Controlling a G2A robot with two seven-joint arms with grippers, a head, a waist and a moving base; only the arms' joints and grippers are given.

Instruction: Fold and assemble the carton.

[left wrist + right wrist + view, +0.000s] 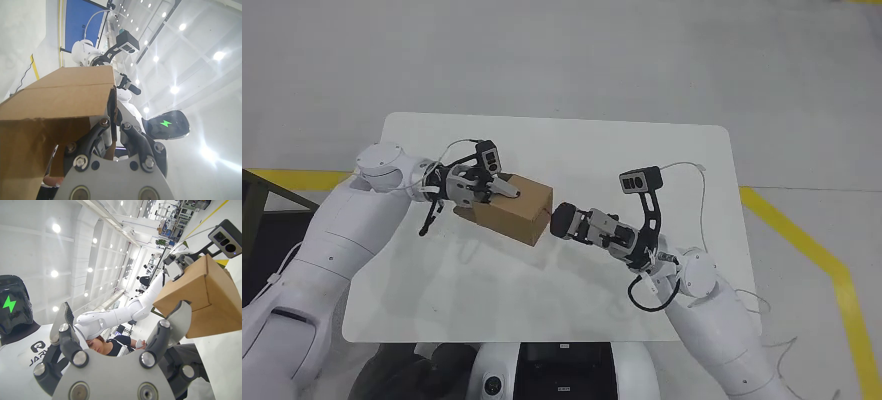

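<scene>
A brown carton (514,207) is held up above the white table (542,290), its top flaps folded over. My left gripper (487,190) is at the carton's left end. In the left wrist view this gripper (113,123) is shut on an edge of the carton's (56,98) cardboard wall. My right gripper (562,220) is at the carton's right end. In the right wrist view it (122,308) stands open, with one of its fingers (179,315) against the carton's (204,298) side and the other well apart from it.
The table's near edge (512,338) lies just in front of both arms. Bare tabletop lies behind the carton and to its right. A dark frame (262,190) stands off the table's left side, and yellow floor tape (802,235) runs on the right.
</scene>
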